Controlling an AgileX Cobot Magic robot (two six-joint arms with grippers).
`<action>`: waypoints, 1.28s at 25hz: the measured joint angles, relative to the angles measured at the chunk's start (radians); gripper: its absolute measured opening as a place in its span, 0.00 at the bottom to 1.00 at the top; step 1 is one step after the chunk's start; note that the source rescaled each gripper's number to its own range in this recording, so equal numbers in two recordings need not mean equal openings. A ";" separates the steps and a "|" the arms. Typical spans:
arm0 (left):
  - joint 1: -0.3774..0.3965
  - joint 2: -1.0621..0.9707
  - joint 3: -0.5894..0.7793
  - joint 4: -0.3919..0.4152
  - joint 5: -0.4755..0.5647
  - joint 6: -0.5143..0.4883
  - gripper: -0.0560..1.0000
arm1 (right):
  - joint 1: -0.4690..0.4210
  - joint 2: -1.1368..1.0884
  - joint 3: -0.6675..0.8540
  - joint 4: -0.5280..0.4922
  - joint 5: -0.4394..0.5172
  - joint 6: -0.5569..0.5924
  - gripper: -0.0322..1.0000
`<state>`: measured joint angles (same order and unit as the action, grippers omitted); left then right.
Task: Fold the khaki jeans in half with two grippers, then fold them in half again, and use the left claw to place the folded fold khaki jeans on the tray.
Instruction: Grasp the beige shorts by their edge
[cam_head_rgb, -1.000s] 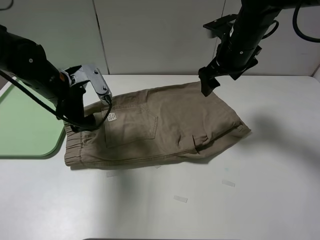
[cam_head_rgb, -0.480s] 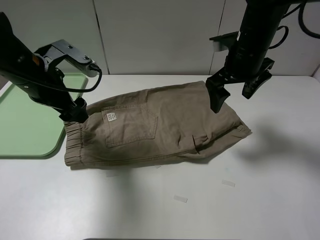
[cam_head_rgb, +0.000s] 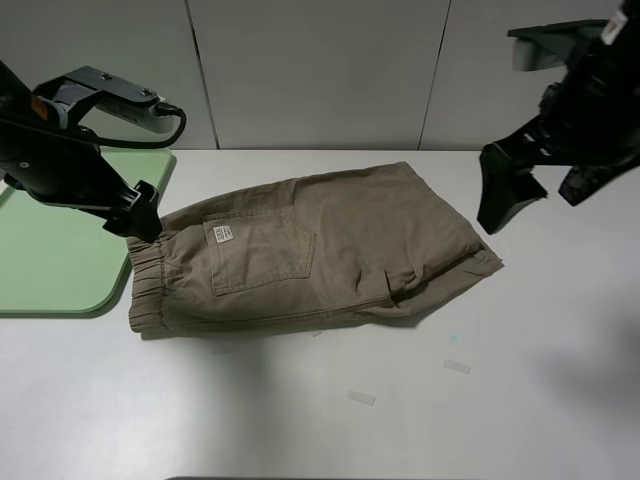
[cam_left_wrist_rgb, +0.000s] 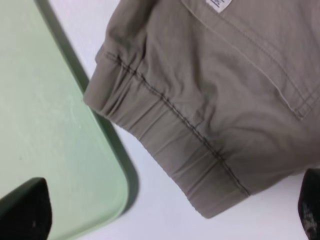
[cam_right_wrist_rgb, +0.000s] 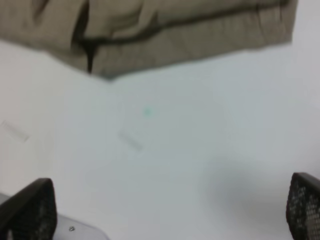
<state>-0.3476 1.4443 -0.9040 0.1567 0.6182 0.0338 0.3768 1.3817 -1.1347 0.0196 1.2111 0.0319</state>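
Observation:
The khaki jeans lie folded once on the white table, with the waistband at the left and a white label on the back pocket. My left gripper hovers over the waistband's far-left corner, beside the tray. It is open and empty. The left wrist view shows the waistband and the tray between the spread fingertips of the gripper. My right gripper is open and empty, up in the air to the right of the jeans. Its wrist view shows the leg hem beyond the gripper.
The mint-green tray sits at the table's left edge, touching the waistband corner. Small clear tape scraps lie on the table in front of the jeans. Grey wall panels stand behind the table.
Both grippers have let go and pulled away from the jeans. The right arm swung right, off the garment. The left arm drew back to the left. The jeans have not moved.

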 joint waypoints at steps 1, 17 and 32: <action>0.000 -0.004 0.000 -0.001 0.000 -0.002 0.99 | 0.000 -0.068 0.036 0.003 0.000 0.008 1.00; 0.000 -0.031 0.000 -0.033 0.003 -0.005 0.95 | 0.000 -1.162 0.503 0.046 -0.051 0.019 1.00; 0.000 -0.034 0.000 -0.034 -0.005 -0.007 0.95 | 0.000 -1.389 0.632 -0.077 -0.167 0.094 1.00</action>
<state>-0.3476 1.4107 -0.9040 0.1228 0.6132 0.0272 0.3768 -0.0075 -0.5025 -0.0571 1.0443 0.1254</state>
